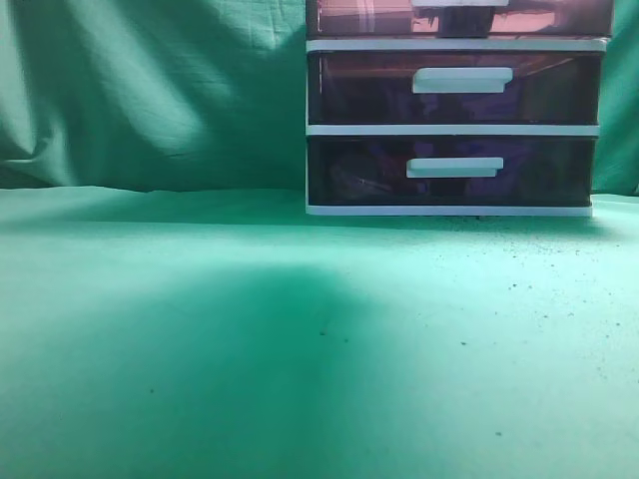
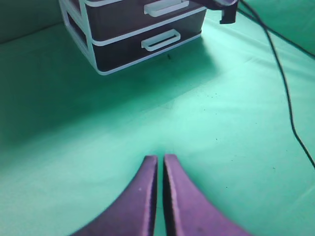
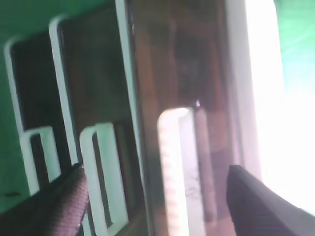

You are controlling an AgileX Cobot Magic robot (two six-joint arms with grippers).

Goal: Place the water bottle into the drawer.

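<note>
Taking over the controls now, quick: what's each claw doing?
Left claw: closed, holding nothing, above the green cloth.
Right claw: open, fingers either side of the top drawer handle, not clamped on it.

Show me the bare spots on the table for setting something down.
The green cloth lies bare in front of the drawer unit and to its left, up to the backdrop. The left gripper hangs above it. Crowded only at the top drawer handle, which the right gripper straddles.

Dark 3-drawer unit (image 1: 454, 125) upright, rear table.
</note>
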